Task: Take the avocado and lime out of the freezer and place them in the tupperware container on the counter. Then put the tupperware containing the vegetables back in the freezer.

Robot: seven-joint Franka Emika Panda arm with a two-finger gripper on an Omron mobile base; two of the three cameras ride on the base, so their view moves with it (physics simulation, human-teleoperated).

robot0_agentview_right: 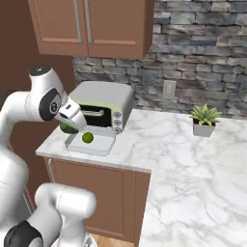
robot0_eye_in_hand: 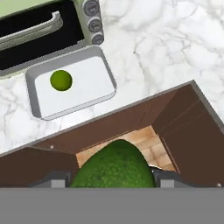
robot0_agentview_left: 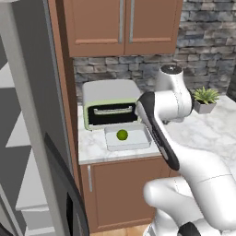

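Observation:
My gripper is shut on the avocado, a dull dark green fruit held between the two fingertips. In the right base view the avocado hangs under the gripper, just left of the tupperware container and a little above it. The hand looks down past the counter's front edge at wooden floor. The lime lies inside the tupperware container, also seen as the lime in the tray on the counter. The freezer door stands at the left.
A grey-and-green toaster oven sits directly behind the tray, against the stone wall. A small potted plant stands farther right on the counter. Brown wall cabinets hang above. My own arm crosses in front of the tray.

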